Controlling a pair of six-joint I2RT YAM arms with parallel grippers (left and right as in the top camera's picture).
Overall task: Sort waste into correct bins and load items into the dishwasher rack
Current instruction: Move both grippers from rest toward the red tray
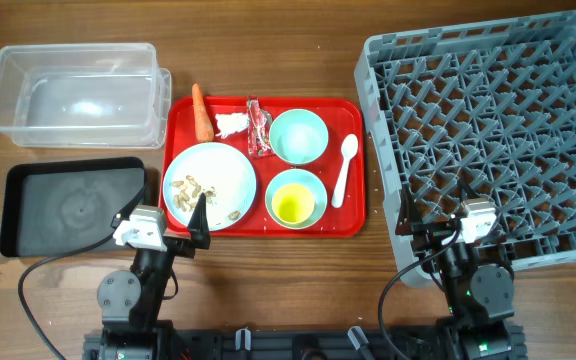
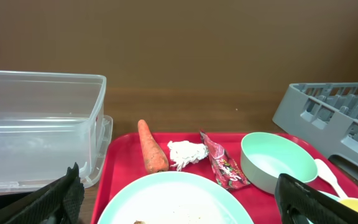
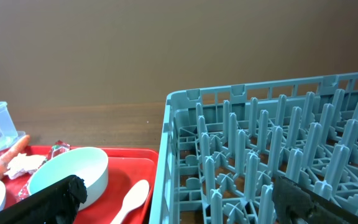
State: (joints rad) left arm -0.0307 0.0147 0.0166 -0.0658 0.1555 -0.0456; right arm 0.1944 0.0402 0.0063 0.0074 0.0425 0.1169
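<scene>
A red serving tray [image 1: 348,225] holds an orange carrot [image 1: 201,112], a white tissue [image 1: 231,125], a red wrapper [image 1: 258,128], a mint bowl [image 1: 298,135], a white spoon [image 1: 344,168], a yellow cup [image 1: 293,207] inside a light blue bowl [image 1: 313,183], and a pale plate [image 1: 223,170] with beige scraps [image 1: 203,188]. The clear tub [image 1: 73,90] and black tray [image 1: 73,205] lie left; the grey rack [image 1: 488,130] lies right. My left gripper [image 1: 161,218] is open and empty at the plate's near edge [image 2: 178,177]. My right gripper [image 1: 448,232] is open and empty at the rack's front left corner [image 3: 178,186].
The left wrist view shows the carrot [image 2: 151,146], tissue [image 2: 187,152], wrapper [image 2: 224,165] and mint bowl [image 2: 277,162] beyond the plate. The right wrist view shows the spoon [image 3: 132,198] beside the rack wall [image 3: 166,155]. Cables trail near both arm bases.
</scene>
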